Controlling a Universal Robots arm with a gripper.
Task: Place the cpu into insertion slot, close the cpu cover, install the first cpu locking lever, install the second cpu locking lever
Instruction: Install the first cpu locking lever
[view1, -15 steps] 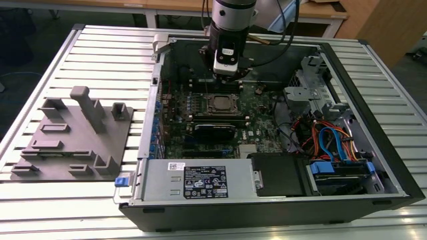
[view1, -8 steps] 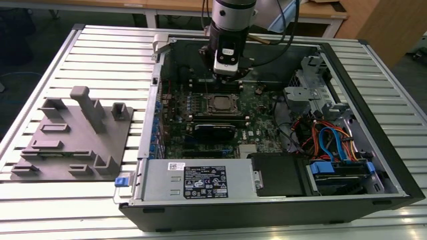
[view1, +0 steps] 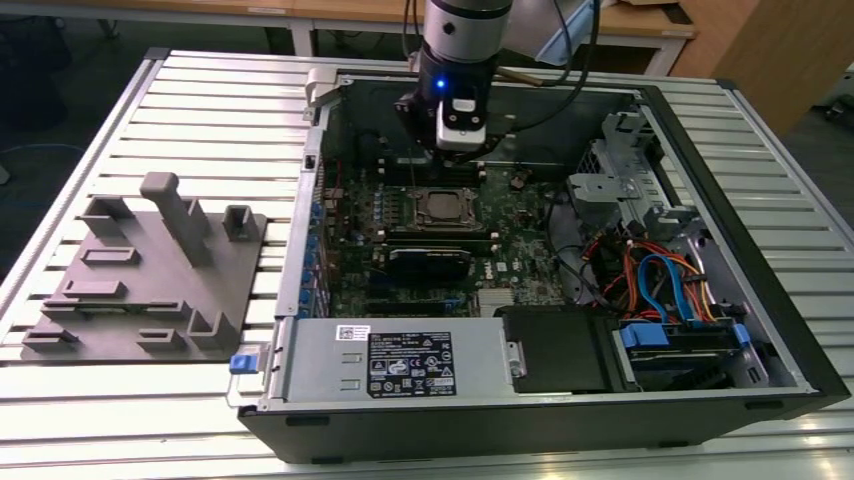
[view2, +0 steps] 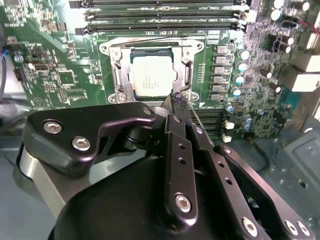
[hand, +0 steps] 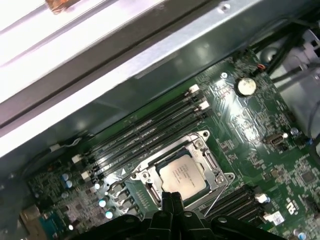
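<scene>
We see the cpu (view2: 156, 75) seated in the insertion slot (view2: 150, 51), with the cpu cover (view2: 119, 75) lying flat around it. Our end effector (view2: 178, 98) hangs at the socket's corner, its fingers pressed narrowly together with nothing visibly gripped, inside the open computer case (view1: 534, 430).

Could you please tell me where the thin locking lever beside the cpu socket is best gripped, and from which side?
Probably near its free end: the locking lever is a thin wire rod slanting off the cpu cover's corner. Come from above with the pincer straddling the rod crosswise, since the cover and memory slots crowd its sides.
</scene>
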